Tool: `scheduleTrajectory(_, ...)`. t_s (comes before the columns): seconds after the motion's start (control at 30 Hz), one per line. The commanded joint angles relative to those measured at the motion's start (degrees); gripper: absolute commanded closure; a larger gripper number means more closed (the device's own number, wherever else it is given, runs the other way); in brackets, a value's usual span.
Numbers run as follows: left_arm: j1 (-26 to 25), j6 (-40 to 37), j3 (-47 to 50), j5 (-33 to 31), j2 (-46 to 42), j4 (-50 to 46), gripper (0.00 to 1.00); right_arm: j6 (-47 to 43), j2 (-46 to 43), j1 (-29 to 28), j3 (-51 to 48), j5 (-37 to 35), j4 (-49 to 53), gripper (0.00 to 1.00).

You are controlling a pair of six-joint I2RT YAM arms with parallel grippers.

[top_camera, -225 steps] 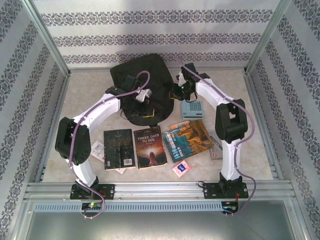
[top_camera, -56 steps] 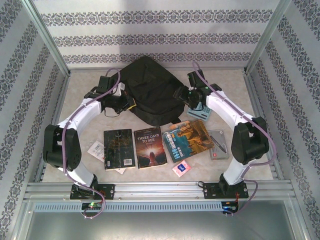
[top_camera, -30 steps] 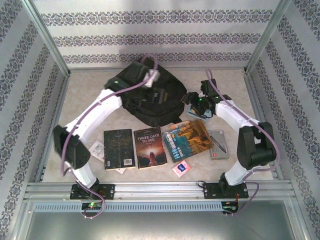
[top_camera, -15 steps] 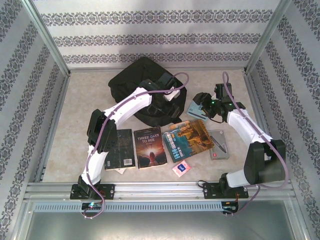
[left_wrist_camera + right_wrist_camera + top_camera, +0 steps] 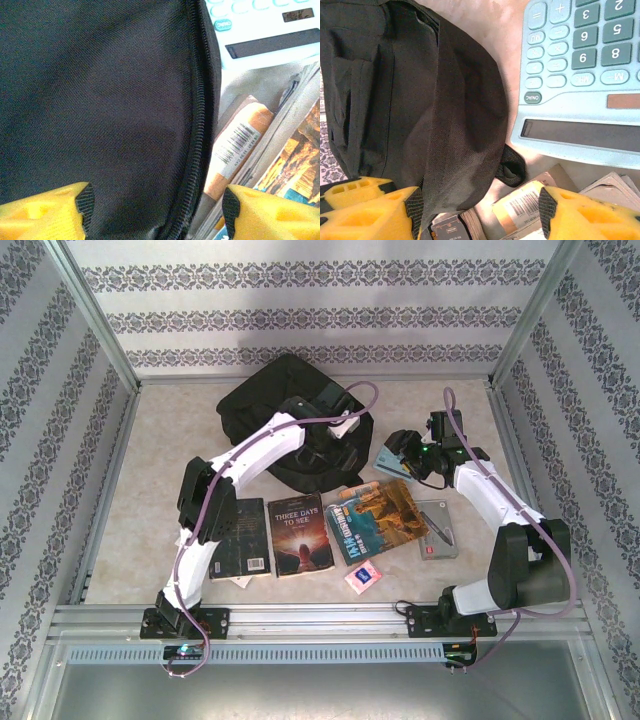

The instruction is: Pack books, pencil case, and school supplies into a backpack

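Shows the backpack [image 5: 265,405] lying flat at the far middle of the table [image 5: 165,450], long axis running from the far left toward the near right, narrower end aimed at the illustrated book [image 5: 385,515] and the light blue calculator [image 5: 580,75], just beside both. Catches the left gripper [image 5: 156,205] poised over that end, yellow fingers [image 5: 40,210] spread wide and gripping nothing, straddling the zip [image 5: 197,125] along the bag's curved edge. Finds the right gripper [image 5: 477,210] likewise spread wide and empty, hovering above the bag's edge, the calculator and the barcoded corner of an orange book [image 5: 520,205]. Looks to be the opening of the bag, with nothing visibly packed yet. To do it well: lower the left fingers straight down astride the zip, pinch fabric only, keep clear of the book edge tucked against the bag, and pull along the zip line rather than across it, bracing the other side with the right.
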State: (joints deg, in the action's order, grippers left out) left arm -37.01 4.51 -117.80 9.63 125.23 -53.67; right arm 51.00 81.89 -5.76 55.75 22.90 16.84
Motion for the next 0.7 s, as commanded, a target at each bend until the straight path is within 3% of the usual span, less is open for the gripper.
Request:
scheduleTrajectory(0.0,0.5,-0.4,-2.1,-1.8,1.8,-2.2,0.30,-1.0,0.1,-0.1,0.5,1.0,-0.7,0.36)
scheduleTrajectory(0.17,0.5,-1.0,-4.0,-4.4,3.2,-3.1,0.41,-0.8,0.0,-0.1,0.3,1.6,-1.2,0.37)
scheduleTrajectory(0.33,0.9,-1.2,-4.9,-4.3,3.2,-3.2,0.75,-0.8,0.0,-0.2,-0.3,1.9,-1.7,0.40)
scheduleTrajectory(0.47,1.8,-0.4,-4.3,-0.1,2.0,-2.6,1.00,-1.5,0.3,-0.7,0.1,2.1,-1.6,0.42)
scheduleTrajectory(0.67,3.6,2.0,0.5,8.6,-1.3,1.5,1.00,-1.3,4.3,-4.6,2.9,2.9,-1.6,0.38)
